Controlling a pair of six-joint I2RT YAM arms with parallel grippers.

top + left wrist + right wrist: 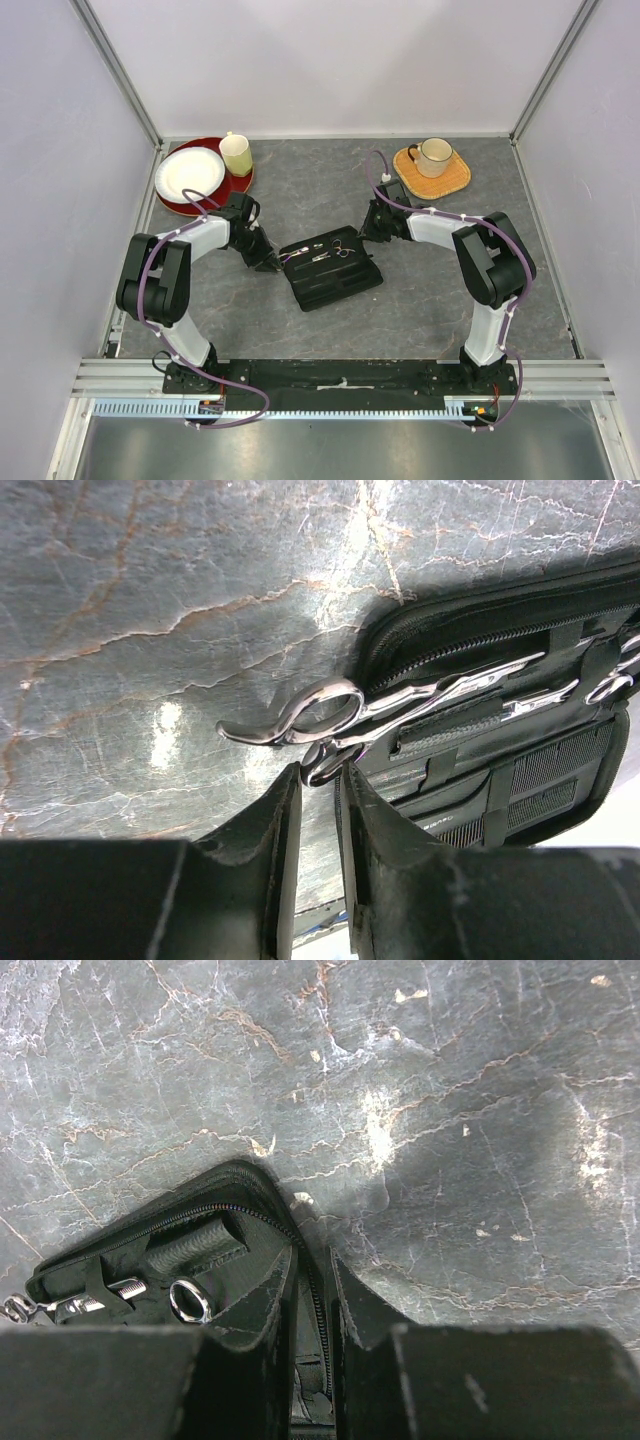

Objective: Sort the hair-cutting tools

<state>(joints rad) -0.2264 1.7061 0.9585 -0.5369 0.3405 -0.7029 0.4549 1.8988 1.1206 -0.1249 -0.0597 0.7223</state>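
A black zip case lies open mid-table. Two silver scissors lie strapped inside it. In the left wrist view one pair of scissors sticks its finger rings out over the case's edge. My left gripper has its fingers narrowly apart, pinching the lower ring at the tips. My left gripper also shows in the top view. My right gripper straddles the case's zipper rim, shut on it. It is at the case's far right corner in the top view. A scissor ring shows beside it. No comb can be made out.
A white plate on a red plate and a yellow-green cup stand at the back left. A mug on an orange mat stands at the back right. The walls close in on three sides.
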